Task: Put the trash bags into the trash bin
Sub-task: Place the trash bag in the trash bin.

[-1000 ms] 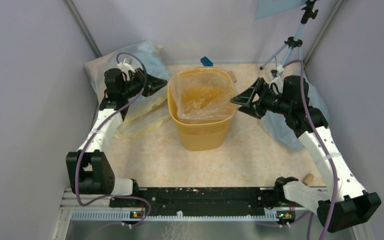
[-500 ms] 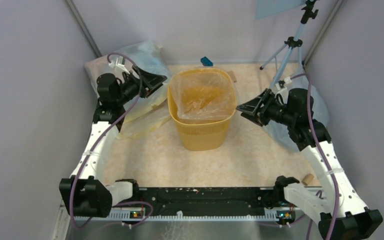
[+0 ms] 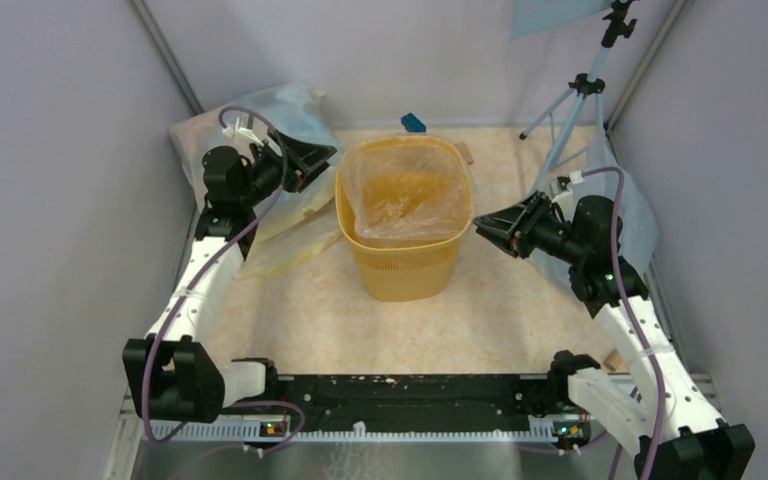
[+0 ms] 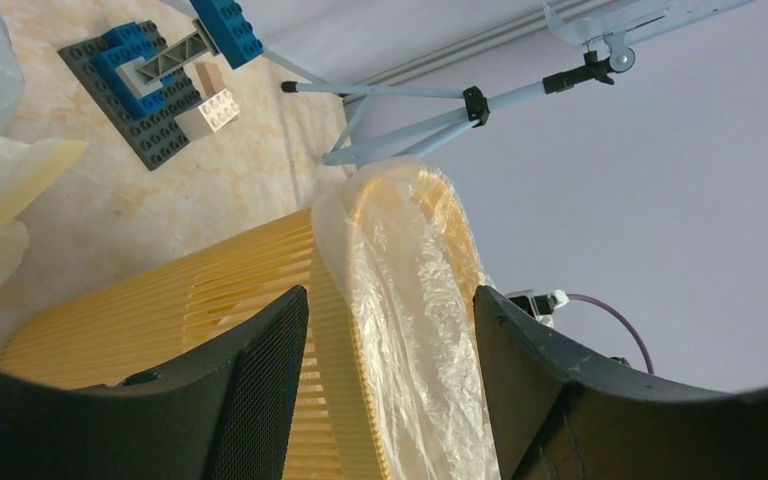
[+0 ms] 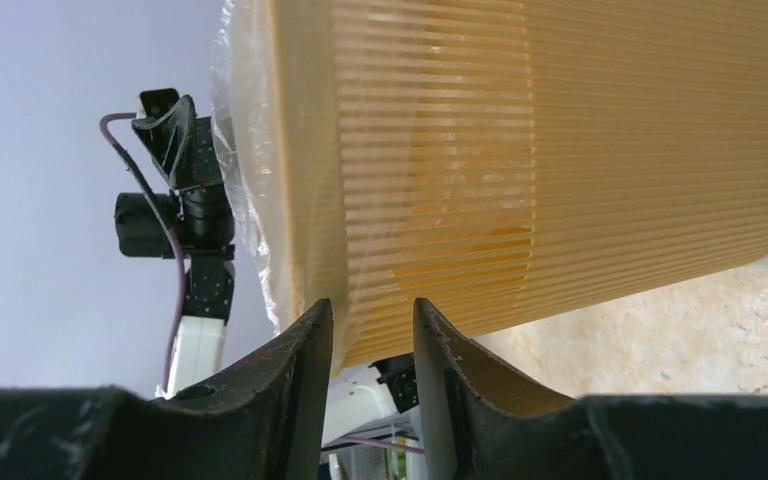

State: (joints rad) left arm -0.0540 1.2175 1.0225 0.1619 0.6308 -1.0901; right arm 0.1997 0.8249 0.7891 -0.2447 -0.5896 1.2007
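Wastebasket (image 3: 405, 262), ribbed yellow plastic, rounded-square rim, glossy wrinkled film bag (image 3: 400, 200) inside

We can read no text, label, brand or number anywhere. The trash bin (image 3: 405, 265) just ahead of the left gripper (image 4: 390, 296) is plain, and the studded blocks (image 4: 150, 85) beyond it carry no legible marking.

We look down on the whole table (image 3: 340, 320) from high above its near edge. Our two wrist cameras sit close to the trash bin (image 3: 405, 265), facing its ribbed walls from opposite sides. All three views share that bin.
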